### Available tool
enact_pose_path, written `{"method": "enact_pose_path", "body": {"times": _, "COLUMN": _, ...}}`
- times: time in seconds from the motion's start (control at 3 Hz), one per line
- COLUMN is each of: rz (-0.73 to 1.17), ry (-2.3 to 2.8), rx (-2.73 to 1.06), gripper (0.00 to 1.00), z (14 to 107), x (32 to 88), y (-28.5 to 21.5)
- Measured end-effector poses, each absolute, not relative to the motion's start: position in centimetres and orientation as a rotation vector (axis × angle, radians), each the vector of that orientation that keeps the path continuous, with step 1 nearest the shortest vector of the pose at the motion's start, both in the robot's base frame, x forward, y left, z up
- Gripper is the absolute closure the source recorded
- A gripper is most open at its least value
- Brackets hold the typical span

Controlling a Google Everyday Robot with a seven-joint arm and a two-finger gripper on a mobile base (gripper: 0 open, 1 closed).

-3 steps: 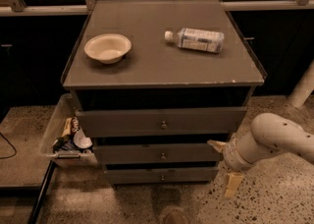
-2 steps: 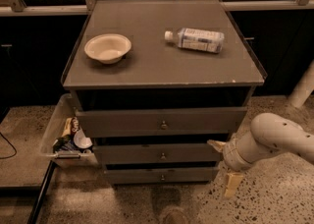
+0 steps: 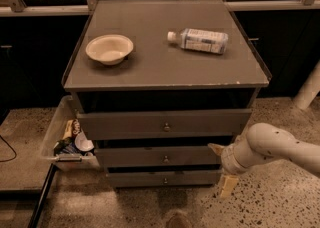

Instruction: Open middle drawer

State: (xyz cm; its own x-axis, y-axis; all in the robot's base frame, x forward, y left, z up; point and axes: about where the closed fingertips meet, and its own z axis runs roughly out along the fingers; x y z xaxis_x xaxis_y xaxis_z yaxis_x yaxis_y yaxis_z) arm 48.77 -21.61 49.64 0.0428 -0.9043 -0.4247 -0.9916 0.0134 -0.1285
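The middle drawer [image 3: 160, 156] is a grey flat front with a small round metal knob [image 3: 165, 159], set between a wider drawer above and a narrower one below. Its front sits back in the cabinet with no tray showing. My gripper [image 3: 221, 167] is at the drawer's right end, on a white arm coming in from the right. Its fingers are open: one fingertip [image 3: 216, 148] is by the drawer's upper right corner, and the other [image 3: 226, 186] hangs lower near the floor. It holds nothing and is well right of the knob.
On the cabinet top [image 3: 165, 67] stand a cream bowl [image 3: 109, 48] and a plastic bottle [image 3: 200, 40] lying on its side. A clear bin [image 3: 67, 137] of packets is at the cabinet's left. A white post [image 3: 307, 89] stands at the right. The floor is speckled.
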Motion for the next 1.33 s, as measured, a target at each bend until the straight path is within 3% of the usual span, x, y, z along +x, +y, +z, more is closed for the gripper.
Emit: {"method": "enact_pose_path", "body": {"times": 1.33, "rz": 0.227, "ry": 1.738, "rx": -1.891, "gripper": 0.00, "z": 44.0, "x": 55.4, "y": -20.9}}
